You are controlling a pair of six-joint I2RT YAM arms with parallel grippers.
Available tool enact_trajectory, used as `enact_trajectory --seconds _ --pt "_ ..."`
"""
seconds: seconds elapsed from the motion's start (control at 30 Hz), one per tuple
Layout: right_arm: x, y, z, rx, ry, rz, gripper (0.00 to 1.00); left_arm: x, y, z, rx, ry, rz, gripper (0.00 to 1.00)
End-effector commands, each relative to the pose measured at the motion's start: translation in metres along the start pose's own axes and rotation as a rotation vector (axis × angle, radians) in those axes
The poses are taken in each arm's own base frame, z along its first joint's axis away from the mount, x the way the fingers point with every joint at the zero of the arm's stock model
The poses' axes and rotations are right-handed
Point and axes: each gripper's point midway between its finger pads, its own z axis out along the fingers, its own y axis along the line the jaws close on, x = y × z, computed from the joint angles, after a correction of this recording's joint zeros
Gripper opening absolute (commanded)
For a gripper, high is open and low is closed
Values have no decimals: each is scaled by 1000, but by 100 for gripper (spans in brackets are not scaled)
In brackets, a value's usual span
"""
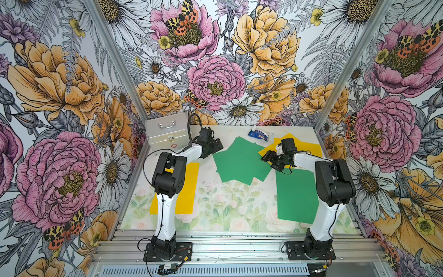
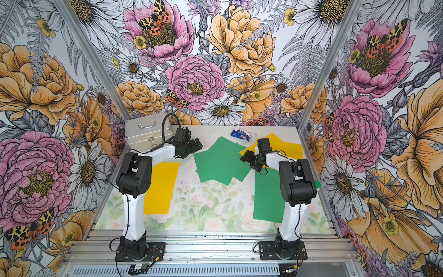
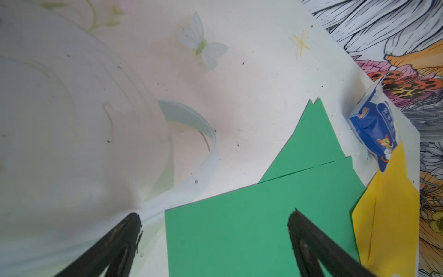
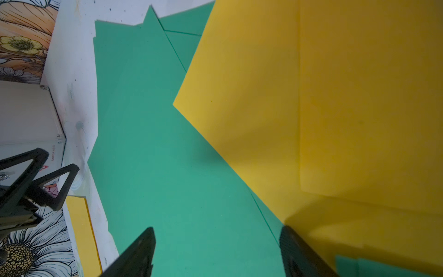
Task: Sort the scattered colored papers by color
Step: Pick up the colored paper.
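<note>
Several green papers (image 1: pixel 239 160) (image 2: pixel 220 160) lie fanned in a pile mid-table. One green sheet (image 1: pixel 297 194) lies alone at the front right. A yellow sheet (image 1: pixel 184 189) lies at the left, partly under my left arm. More yellow sheets (image 1: pixel 309 146) lie at the back right, one corner over the green pile (image 4: pixel 155 144). My left gripper (image 1: pixel 217 145) (image 3: pixel 215 214) is open above the pile's left corner (image 3: pixel 239 239). My right gripper (image 1: pixel 269 158) (image 4: pixel 217 230) is open over the pile's right edge, beside the yellow corner (image 4: pixel 311 96). Neither holds anything.
A silver metal case (image 1: pixel 165 133) stands at the back left corner. A blue-and-white packet (image 1: pixel 259 134) (image 3: pixel 374 129) lies at the back, touching a yellow sheet (image 3: pixel 388 215). Floral walls close in the table on three sides.
</note>
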Motion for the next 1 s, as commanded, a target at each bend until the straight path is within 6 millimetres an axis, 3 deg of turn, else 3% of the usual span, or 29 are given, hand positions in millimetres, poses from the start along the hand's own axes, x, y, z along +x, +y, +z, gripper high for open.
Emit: enact_trajectory --seconds 0.0,0.23,0.4,0.53,0.7,0.77,0.97 --pt "8 -2 13 3 35 30 84 0 -11 8 61 27 32 98" --pt "25 -8 31 26 87 68 84 7 -7 24 85 68 -2 98" --pt "36 -6 42 30 121 63 84 26 -6 34 123 144 -39 98" --pt "37 -4 46 26 131 63 84 47 -6 34 145 202 -51 98" --pt "35 -1 48 19 132 60 84 63 -13 19 224 237 -61 97" --pt "34 -1 49 18 132 59 83 60 -15 8 239 227 -49 90" --pt "35 1 51 13 138 56 82 56 -21 -16 257 222 0 56"
